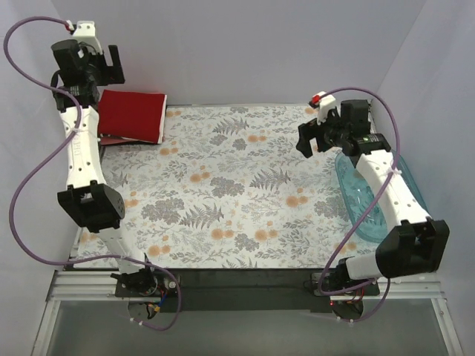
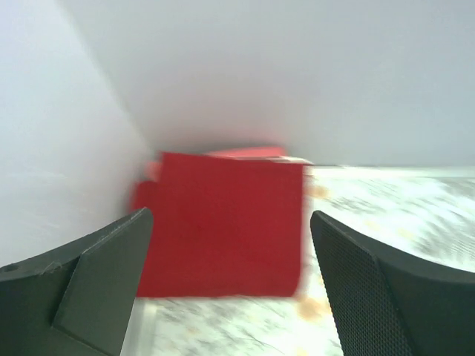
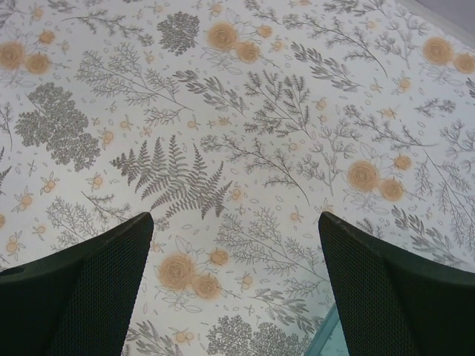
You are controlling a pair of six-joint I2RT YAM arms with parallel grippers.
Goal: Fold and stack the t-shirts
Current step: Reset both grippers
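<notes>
Top external view: folded dark red t-shirt (image 1: 132,115) is seen at the far-left corner of the table cloth (image 1: 237,185), just ahead of the left claw (image 1: 110,65), untouched. Claw spread, nothing held. Pinkish layer underneath, possibly; wrist view is blurred. Right claw (image 1: 312,144) spread, well apart.

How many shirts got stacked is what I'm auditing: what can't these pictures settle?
Top external: the dark red t-shirt covers the stack; layers beneath show only as edges, count unclear.
Left wrist: motion blur smears that shirt's edges.
The teal tub: the right arm overlaps it from above; the right wrist view cuts it to a corner.
</notes>
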